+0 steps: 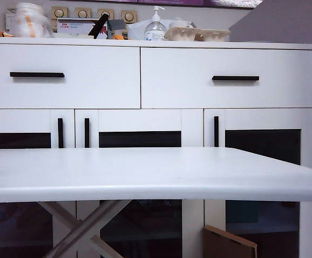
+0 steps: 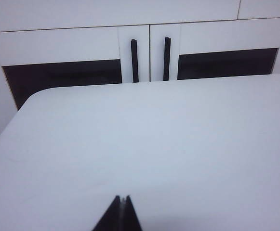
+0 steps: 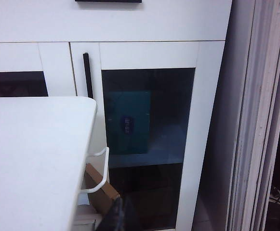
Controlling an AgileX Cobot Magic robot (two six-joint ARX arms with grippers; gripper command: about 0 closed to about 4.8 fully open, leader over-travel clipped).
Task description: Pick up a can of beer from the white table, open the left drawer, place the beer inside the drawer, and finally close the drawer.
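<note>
No can of beer shows in any view. The white table (image 1: 145, 172) fills the foreground with a bare top. Behind it stands a white cabinet, and the left drawer (image 1: 80, 88) is shut, its black bar handle (image 1: 37, 74) level. Neither gripper appears in the exterior view. In the left wrist view my left gripper (image 2: 123, 198) is shut and empty, low over the white table (image 2: 154, 144). In the right wrist view my right gripper (image 3: 123, 203) is shut and empty, just off the corner of the white table (image 3: 29, 154), facing a glass cabinet door.
The right drawer (image 1: 231, 88) is shut too. Glass doors with vertical black handles (image 1: 86, 133) sit below the drawers. A pump bottle (image 1: 155, 25), egg cartons (image 1: 197, 34) and other clutter top the cabinet. Cardboard (image 3: 101, 185) leans under the table's right side; a grey wall (image 3: 260, 120) stands beside the cabinet.
</note>
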